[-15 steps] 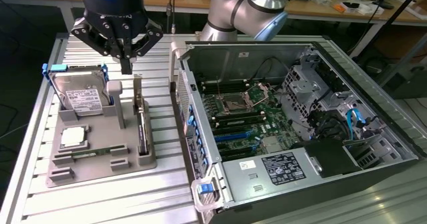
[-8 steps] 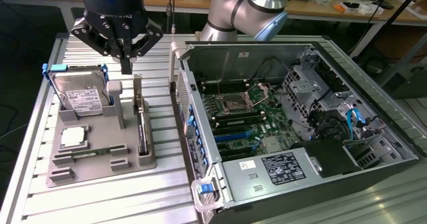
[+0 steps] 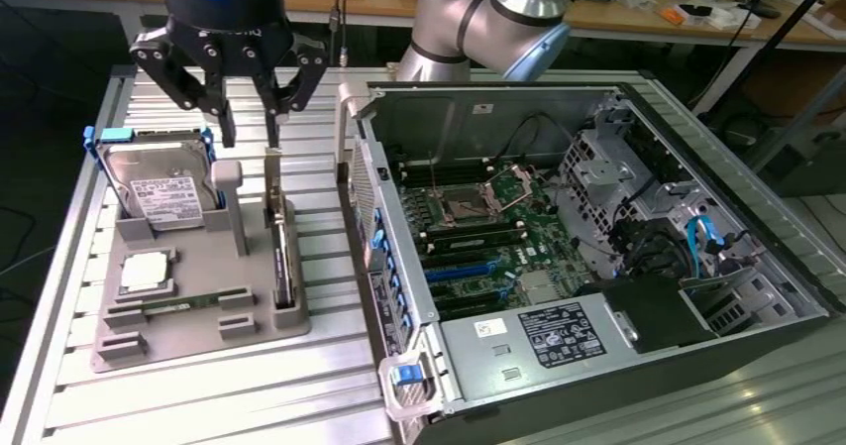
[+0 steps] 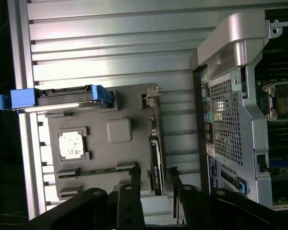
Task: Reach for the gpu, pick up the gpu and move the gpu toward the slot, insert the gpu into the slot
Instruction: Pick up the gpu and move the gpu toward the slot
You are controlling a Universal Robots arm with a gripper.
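A: Checking the gripper [image 3: 249, 136] first: spread open, black jointed fingers [image 3: 225, 126], clasping nothing.
B: And right beneath?
A: Just below the fingertips, standing on edge in a matte gray moulded fixture [image 3: 198, 326]: the gpu [image 3: 279, 247], thin and flat, dark along its upper edge, pale metal bracket at the end closest to the fingertips.
B: Slot?
A: Well apart from the gripper, toward the exterior view's right, inside the open sheet-metal case [image 3: 463, 118]: the slot [image 3: 461, 265], long, narrow, blue plastic on a green motherboard [image 3: 529, 222].
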